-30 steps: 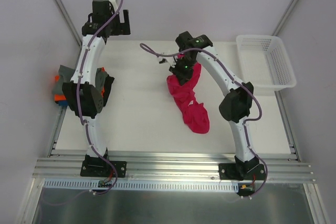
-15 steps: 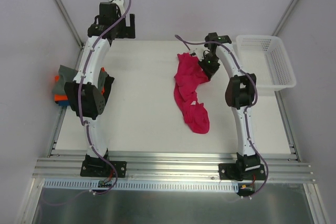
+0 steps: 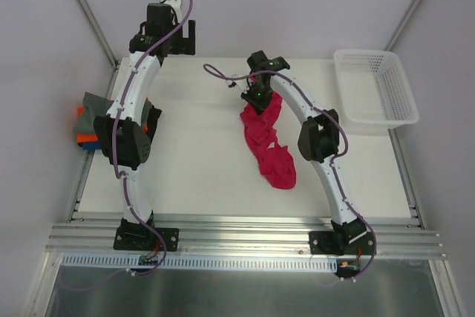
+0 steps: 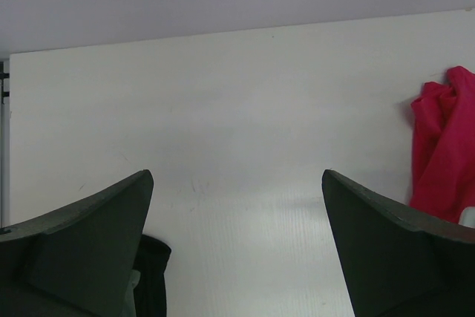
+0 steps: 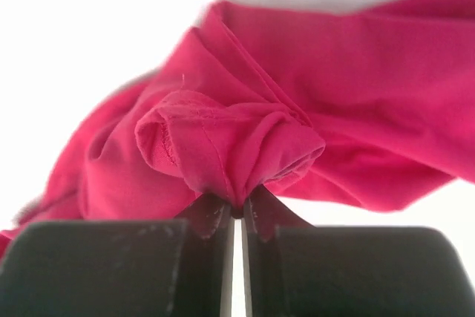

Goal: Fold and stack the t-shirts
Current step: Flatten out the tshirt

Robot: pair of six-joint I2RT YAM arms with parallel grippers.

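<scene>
A crumpled magenta-red t-shirt (image 3: 269, 148) lies stretched in a long bunch across the middle of the white table (image 3: 193, 154). My right gripper (image 3: 260, 99) is shut on its far end, a gathered hem fold (image 5: 230, 154) pinched between the fingertips. A stack of folded t-shirts (image 3: 89, 122), grey on top with orange and blue beneath, sits at the table's left edge, partly hidden behind my left arm. My left gripper (image 3: 169, 41) hangs open over the far left of the table, its fingers (image 4: 96, 235) wide apart with nothing between them; the red shirt (image 4: 444, 150) shows at its right.
A white plastic lattice basket (image 3: 375, 87) stands at the far right corner. Grey walls close in the table at the back and sides. An aluminium rail (image 3: 245, 239) with both arm bases runs along the near edge.
The right gripper swung right with the shirt's end, then back left to the middle, dragging the cloth along. The left gripper drifted slightly right at the back.
</scene>
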